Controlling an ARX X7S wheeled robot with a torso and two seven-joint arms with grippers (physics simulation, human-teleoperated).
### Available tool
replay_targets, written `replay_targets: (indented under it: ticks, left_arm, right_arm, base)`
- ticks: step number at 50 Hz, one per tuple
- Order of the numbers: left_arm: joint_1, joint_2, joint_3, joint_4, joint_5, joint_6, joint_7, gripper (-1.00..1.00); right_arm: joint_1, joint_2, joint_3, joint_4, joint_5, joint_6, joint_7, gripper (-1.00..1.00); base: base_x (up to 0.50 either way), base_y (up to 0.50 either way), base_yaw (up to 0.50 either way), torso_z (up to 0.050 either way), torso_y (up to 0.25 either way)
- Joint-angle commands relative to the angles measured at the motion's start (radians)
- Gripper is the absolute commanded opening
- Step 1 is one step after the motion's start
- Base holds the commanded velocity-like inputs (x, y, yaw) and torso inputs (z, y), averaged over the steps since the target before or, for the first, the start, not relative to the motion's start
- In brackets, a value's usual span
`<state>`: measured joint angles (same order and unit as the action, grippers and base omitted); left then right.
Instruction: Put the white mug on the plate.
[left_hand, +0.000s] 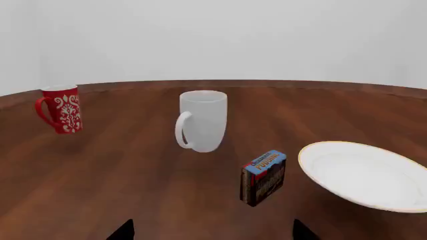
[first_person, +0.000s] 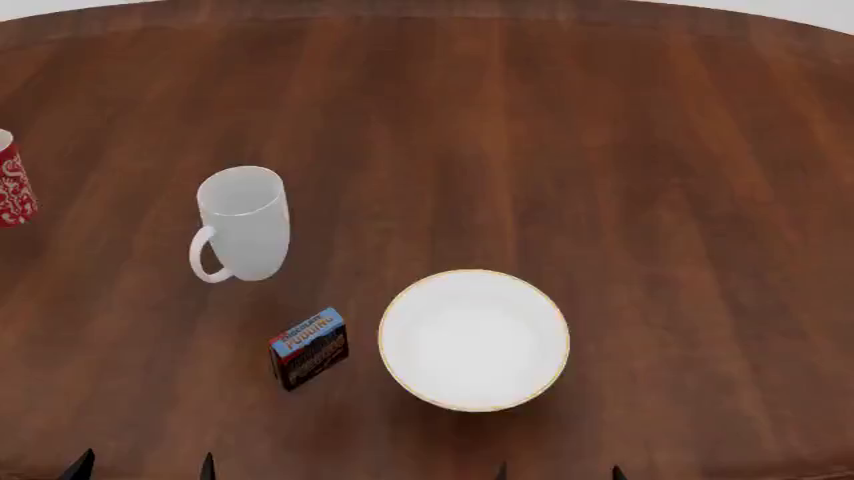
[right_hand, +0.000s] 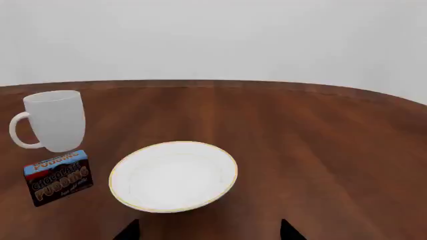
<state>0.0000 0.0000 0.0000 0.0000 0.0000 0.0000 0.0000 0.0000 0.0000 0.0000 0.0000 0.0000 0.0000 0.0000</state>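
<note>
The white mug (first_person: 247, 220) stands upright on the dark wooden table, left of centre, its loop handle turned to the left. It also shows in the left wrist view (left_hand: 203, 120) and the right wrist view (right_hand: 57, 120). The plate (first_person: 474, 340), white with a thin golden rim, lies empty near the front, right of the mug (left_hand: 363, 175) (right_hand: 173, 175). Only the fingertips of my left gripper (first_person: 143, 468) (left_hand: 213, 232) and right gripper (first_person: 558, 472) (right_hand: 210, 231) show at the near edge. Both are open, wide apart and holding nothing. The left is short of the mug and the right is just short of the plate.
A small chocolate pudding box (first_person: 310, 348) (left_hand: 263, 177) (right_hand: 59, 177) stands between the mug and the plate, nearer to me. A red mug with a white floral pattern (first_person: 11, 190) (left_hand: 61, 109) sits at the far left. The table's curved far edge (first_person: 427, 8) meets a pale wall.
</note>
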Motion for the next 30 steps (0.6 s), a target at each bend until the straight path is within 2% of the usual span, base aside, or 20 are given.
replay_targets:
  ticks: [1, 30]
  left_arm:
    - [0.003, -0.022, 0.026, 0.012, -0.022, -0.009, -0.026, 1.00]
    - [0.014, -0.094, 0.083, 0.072, -0.059, 0.001, -0.057, 1.00]
  right_arm:
    - [-0.002, 0.015, -0.020, -0.005, 0.015, 0.002, 0.020, 1.00]
    - [-0.025, 0.072, -0.050, -0.089, 0.070, 0.026, 0.142, 1.00]
  base:
    - [0.00, 0.00, 0.00, 0.000, 0.000]
    - [0.00, 0.00, 0.00, 0.000, 0.000]
